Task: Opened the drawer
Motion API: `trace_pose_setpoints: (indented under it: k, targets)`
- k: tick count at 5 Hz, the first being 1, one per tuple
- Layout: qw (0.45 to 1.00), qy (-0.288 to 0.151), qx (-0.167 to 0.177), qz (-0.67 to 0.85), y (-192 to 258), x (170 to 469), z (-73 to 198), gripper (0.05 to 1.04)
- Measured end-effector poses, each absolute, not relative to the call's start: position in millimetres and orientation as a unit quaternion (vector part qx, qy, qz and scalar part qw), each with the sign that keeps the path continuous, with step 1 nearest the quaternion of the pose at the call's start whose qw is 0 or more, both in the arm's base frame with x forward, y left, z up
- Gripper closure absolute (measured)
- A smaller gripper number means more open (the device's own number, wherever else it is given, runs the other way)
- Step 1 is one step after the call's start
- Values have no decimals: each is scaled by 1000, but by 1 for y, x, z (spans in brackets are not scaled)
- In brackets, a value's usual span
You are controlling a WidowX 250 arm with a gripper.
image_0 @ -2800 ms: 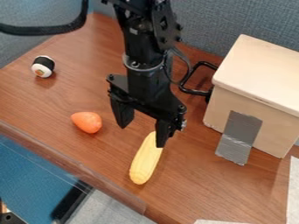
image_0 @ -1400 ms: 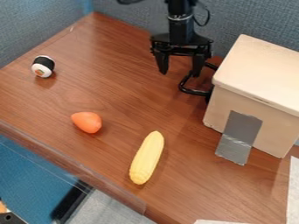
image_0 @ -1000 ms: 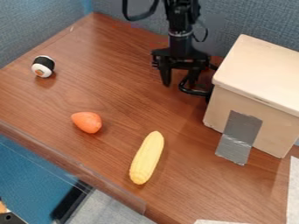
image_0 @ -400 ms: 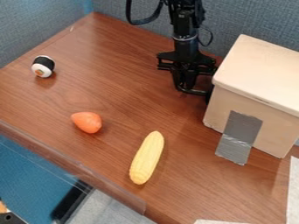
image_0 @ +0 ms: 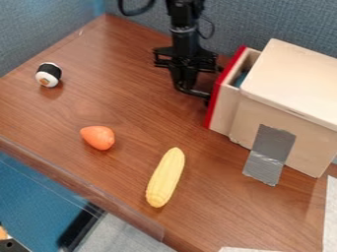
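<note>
"Just in from the bench's front edge, what lies there?"

"Some yellow corn, lengthwise toward us, and well apart from it, to the left, an orange egg-shaped toy."

"And beyond those?"

"On the right stands a pale wooden box, with grey tape running down its near side onto the bench."

"What about the drawer?"

"It's partly out of the box's left side. The drawer has a red front, and something blue shows inside."

"Where's the gripper?"

"Just left of that red front, pointing down, its jaws together on the black handle."

"Anything over on the far left?"

"A sushi roll sits near the bench's left edge, before the far corner. Behind the bench rises a grey-blue partition."
</note>
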State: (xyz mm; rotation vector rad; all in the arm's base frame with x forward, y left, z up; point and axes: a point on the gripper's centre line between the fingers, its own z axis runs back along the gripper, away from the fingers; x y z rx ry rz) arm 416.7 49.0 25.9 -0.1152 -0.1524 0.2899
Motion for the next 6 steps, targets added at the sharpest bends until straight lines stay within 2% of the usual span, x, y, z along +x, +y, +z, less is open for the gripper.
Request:
trace_pose_setpoints:
  k: [3, 4, 5, 6]
  targets:
    - [980, -78, -33, 182, 106, 405, 26, 914]
    - [979, -77, -31, 186, 110, 404, 26, 866]
    - [976, -84, -32, 198, 120, 406, 31, 602]
    - [979, -82, -33, 183, 120, 405, 32, 294]
